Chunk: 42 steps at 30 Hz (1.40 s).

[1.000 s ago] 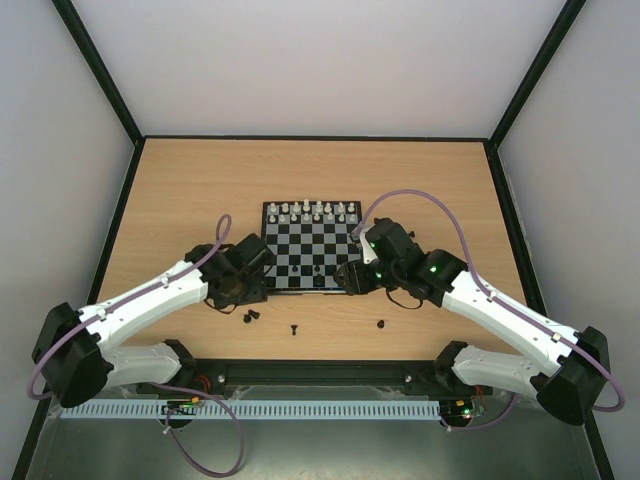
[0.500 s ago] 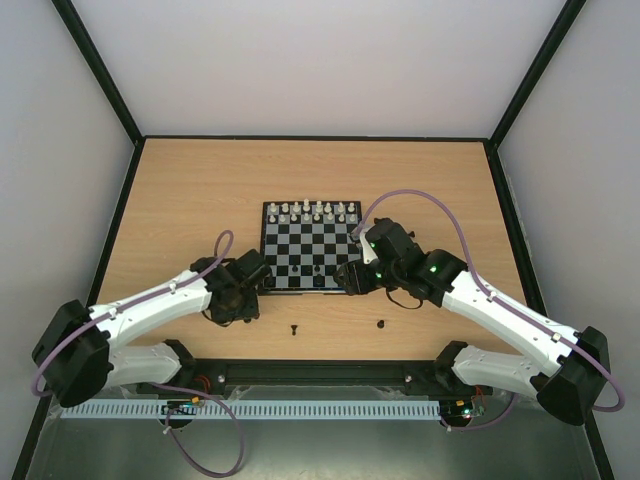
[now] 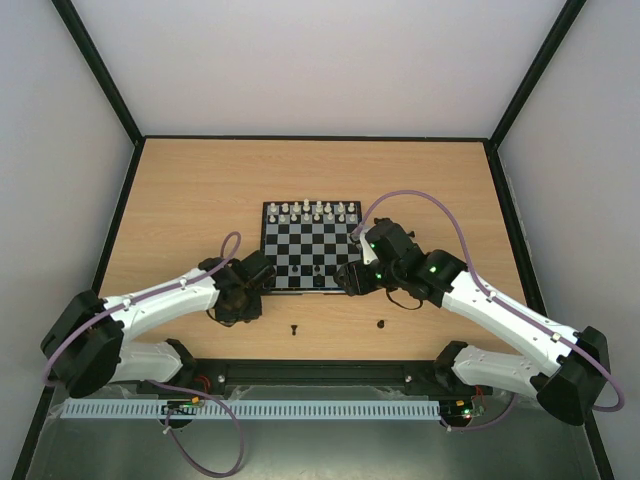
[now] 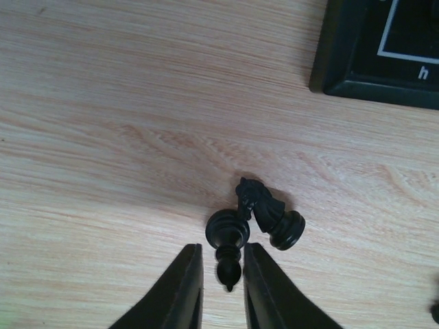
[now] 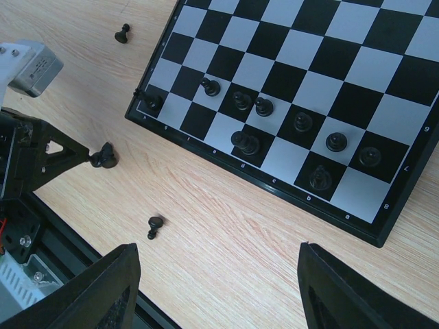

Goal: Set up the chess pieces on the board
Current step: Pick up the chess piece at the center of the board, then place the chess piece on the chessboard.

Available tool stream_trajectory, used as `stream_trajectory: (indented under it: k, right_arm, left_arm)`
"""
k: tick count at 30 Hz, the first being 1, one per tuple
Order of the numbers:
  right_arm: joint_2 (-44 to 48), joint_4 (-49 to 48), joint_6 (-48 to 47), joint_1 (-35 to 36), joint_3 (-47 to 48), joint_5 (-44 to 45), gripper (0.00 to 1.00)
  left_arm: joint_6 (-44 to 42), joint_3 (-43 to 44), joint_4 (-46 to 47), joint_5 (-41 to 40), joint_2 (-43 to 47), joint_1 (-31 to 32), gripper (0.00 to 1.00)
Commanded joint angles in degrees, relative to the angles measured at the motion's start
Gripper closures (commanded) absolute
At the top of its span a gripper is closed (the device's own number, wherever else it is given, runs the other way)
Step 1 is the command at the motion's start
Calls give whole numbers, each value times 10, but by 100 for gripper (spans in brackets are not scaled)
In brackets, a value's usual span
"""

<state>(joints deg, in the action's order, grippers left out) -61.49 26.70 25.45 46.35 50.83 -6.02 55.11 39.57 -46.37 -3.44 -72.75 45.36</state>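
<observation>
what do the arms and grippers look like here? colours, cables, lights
The left arm and right arm have white shells and black joints, each with a looping lilac cable. Green lights glow on the right arm. The left gripper and right gripper have black fingers.

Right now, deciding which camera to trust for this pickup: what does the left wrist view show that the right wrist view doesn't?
Only left wrist: a knight lying against the upright black piece between the fingers of the left gripper. Only right wrist: black pieces standing on squares, and two loose pieces on the table. Both: the frame of the board, the table, and the piece at the left gripper.
</observation>
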Motion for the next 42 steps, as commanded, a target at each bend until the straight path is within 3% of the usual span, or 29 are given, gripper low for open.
stream_trajectory:
  k: [1, 16, 22, 31, 42]
  right_arm:
    - [1, 6, -8, -3, -7, -5, 36]
    - [1, 6, -8, -2, -8, -5, 37]
    - [0, 5, -8, -2, -8, -5, 37]
    - [1, 6, -7, -2, -7, 1, 37]
    - [2, 8, -7, -3, -6, 15, 37]
  left_arm:
    - [-6, -4, -6, 0, -10, 2, 83]
    - [-16, -5, -13, 8, -17, 3, 76]
    - [-27, 8, -25, 6, -19, 2, 97]
    - [-64, 158, -120, -26, -44, 5, 98]
    - [-132, 328, -123, -30, -202, 34, 98]
